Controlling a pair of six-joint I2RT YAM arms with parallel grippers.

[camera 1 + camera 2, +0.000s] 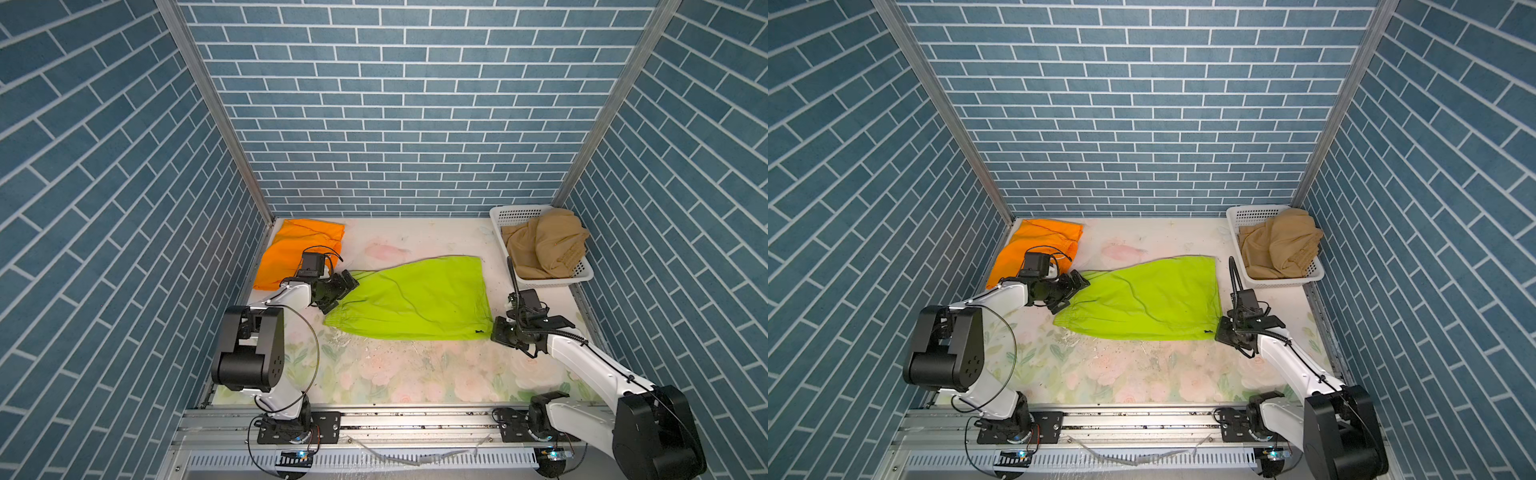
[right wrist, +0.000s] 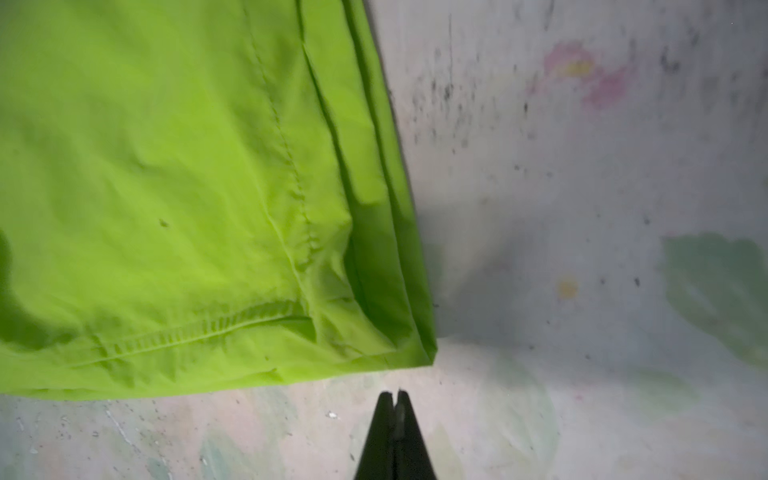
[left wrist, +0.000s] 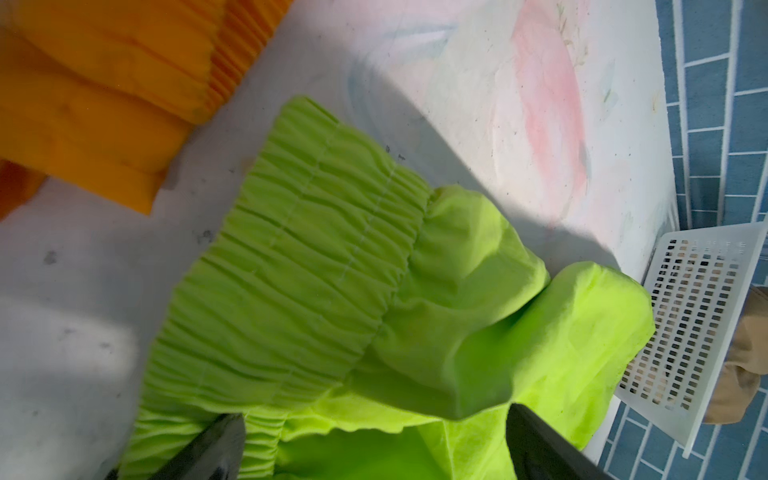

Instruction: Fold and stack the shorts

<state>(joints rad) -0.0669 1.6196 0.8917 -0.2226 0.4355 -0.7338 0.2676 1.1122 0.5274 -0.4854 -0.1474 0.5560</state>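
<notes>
The lime green shorts [image 1: 415, 299] [image 1: 1150, 299] lie spread flat mid-table, elastic waist towards the left. My left gripper [image 1: 344, 292] [image 1: 1076, 291] [image 3: 374, 415] stands open at that waistband [image 3: 316, 249], with green cloth between its wide-apart fingers. My right gripper [image 1: 494, 330] [image 1: 1219, 330] [image 2: 395, 392] is shut and empty, just off the near right hem corner [image 2: 415, 349] and not touching it. The orange shorts [image 1: 295, 253] [image 1: 1034, 249] [image 3: 104, 83] lie folded at the far left. The tan shorts [image 1: 544, 245] [image 1: 1279, 245] are bunched in the basket.
A white perforated basket [image 1: 552, 280] [image 1: 1283, 282] [image 3: 698, 311] stands at the far right corner. Blue brick-pattern walls close in three sides. The table's floral cover [image 1: 415, 374] is bare in front of the green shorts.
</notes>
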